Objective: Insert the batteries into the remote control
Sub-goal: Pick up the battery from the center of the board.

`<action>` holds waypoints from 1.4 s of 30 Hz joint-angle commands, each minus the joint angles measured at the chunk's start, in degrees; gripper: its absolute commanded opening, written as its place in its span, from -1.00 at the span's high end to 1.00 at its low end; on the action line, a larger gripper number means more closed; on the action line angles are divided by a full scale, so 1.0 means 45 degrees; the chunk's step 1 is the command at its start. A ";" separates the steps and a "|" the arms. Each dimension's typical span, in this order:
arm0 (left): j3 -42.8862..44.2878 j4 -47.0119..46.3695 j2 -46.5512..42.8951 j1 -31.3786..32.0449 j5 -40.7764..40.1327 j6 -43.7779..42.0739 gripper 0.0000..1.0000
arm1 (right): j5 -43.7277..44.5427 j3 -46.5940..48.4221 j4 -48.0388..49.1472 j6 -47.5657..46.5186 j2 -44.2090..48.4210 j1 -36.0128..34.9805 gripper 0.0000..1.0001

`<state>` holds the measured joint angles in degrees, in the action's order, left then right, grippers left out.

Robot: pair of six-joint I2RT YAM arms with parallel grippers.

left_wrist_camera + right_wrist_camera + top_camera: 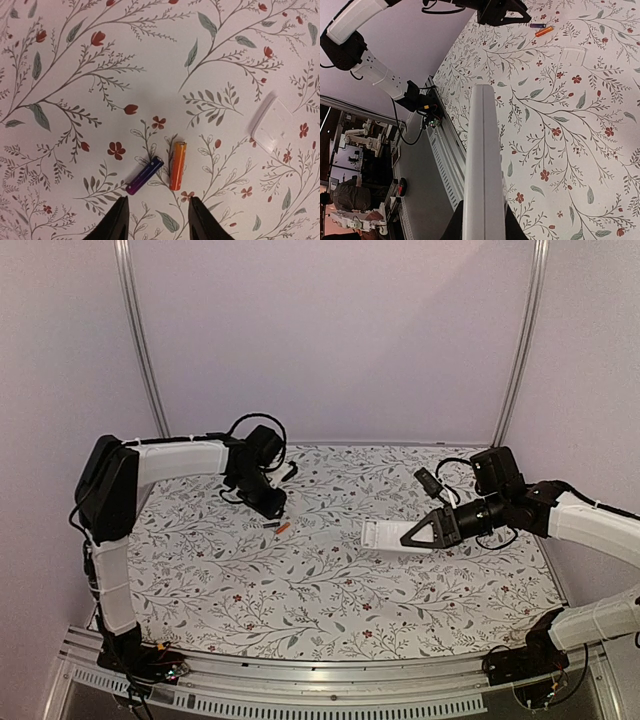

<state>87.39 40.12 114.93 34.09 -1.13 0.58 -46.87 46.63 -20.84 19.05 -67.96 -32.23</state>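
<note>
Left wrist cam: L gripper [158, 212] points straight down at the table [150, 75], so the cam looks flat onto the floral cloth. Jaws are part-way apart w/ nothing between them. Orange battery [177, 165] and dark purple battery [144, 175] lie just ahead of the tips in a shallow V. Their far ends are close, can't tell if touching. Neither is inside the jaw gap yet. Reads as a pre-grasp line-up, but can't tell which of the two it's aimed at. Small white plate [272, 125] lies flat off to one side, well apart from both. Prob the battery door, parked out of the way.

Top external: both cells sit left of table centre, nearer the far edge than the near edge. L arm [180, 458] rises from the near-left corner, its forearm runs roughly level toward centre and the wrist is bent down over them.

R arm [590, 520] comes in from the near-right corner, forearm about level, R gripper [425, 532] pointing left. It's clamped on one end of the remote control [385, 536], which sticks out leftward, right of table centre, white back up. Right wrist cam shows it as a narrow white slab running away from the fingers. It's held well clear of the cloth. My read: R acts as a fixture, keeping the back side up and steady so L can feed cells in. The bay itself is too small to make out.
</note>
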 commanded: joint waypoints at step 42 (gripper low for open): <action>0.0848 0.0102 0.2576 -0.1046 -0.0030 -0.2067 0.66 | -0.0213 0.0087 0.0358 0.0141 -0.0267 0.0054 1.00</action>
<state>90.06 41.54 123.90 30.17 -2.63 -8.69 -47.29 46.63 -20.10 19.70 -68.64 -32.21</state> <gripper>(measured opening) 0.186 0.140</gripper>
